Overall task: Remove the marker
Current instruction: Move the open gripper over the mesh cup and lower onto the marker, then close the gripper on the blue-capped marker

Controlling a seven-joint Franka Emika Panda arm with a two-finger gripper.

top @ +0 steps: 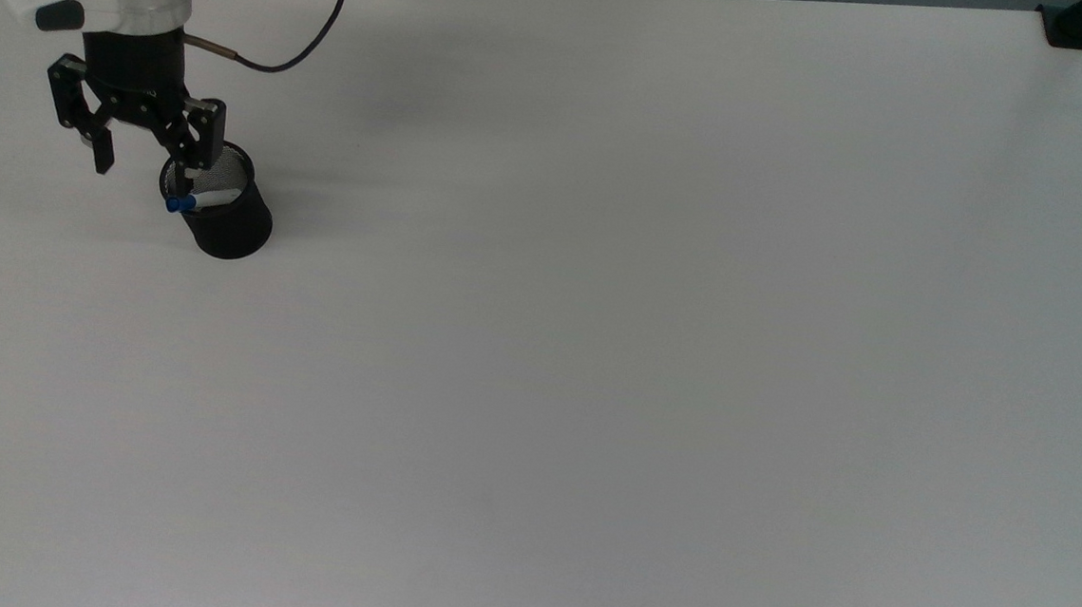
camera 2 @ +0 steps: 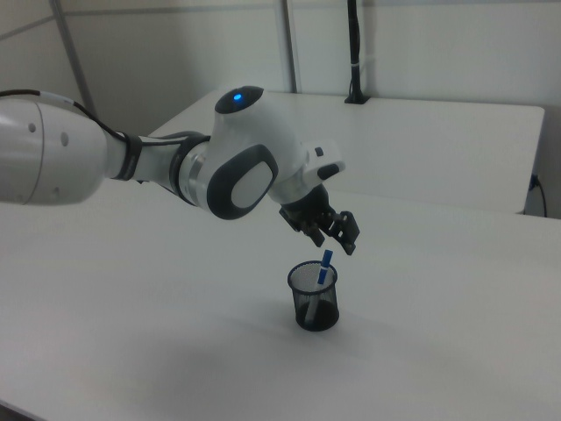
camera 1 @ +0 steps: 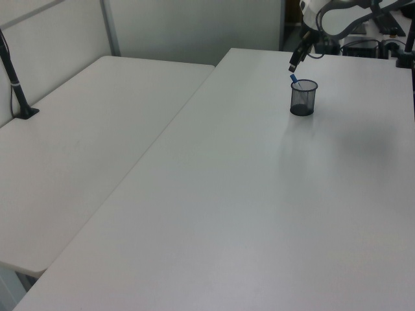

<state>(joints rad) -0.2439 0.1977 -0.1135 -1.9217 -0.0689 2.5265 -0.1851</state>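
i saw the white counter [top: 595,345] spread across nearly the whole top view, with a second white counter [camera 1: 84,142] butted against it on the left view's left. a black post [camera 1: 16,84] was clamped to that second one near its far edge.

the arm [camera 2: 105,162] reached in from the right view's left, white with dark joints and a blue light on top of the wrist. a thin cable [top: 303,34] looped off it in the top view.

the black mesh cup [top: 224,210] stood upright on the counter, toward the top view's upper left, with nothing else near it.

the hand [top: 146,166] hung just above the cup, its two fingers spread wide and holding nothing. in the top view one finger [top: 102,157] sat out past the cup's rim on the top view's left, the other over the cup's mouth. in the right view the hand [camera 2: 337,235] was tilted, just above the marker's tip and not touching it.

the marker [camera 2: 324,266] stood in the cup, leaning, its blue cap [top: 179,204] poking over the rim on the top view's left; in the left view it [camera 1: 294,79] stuck up just under the hand.
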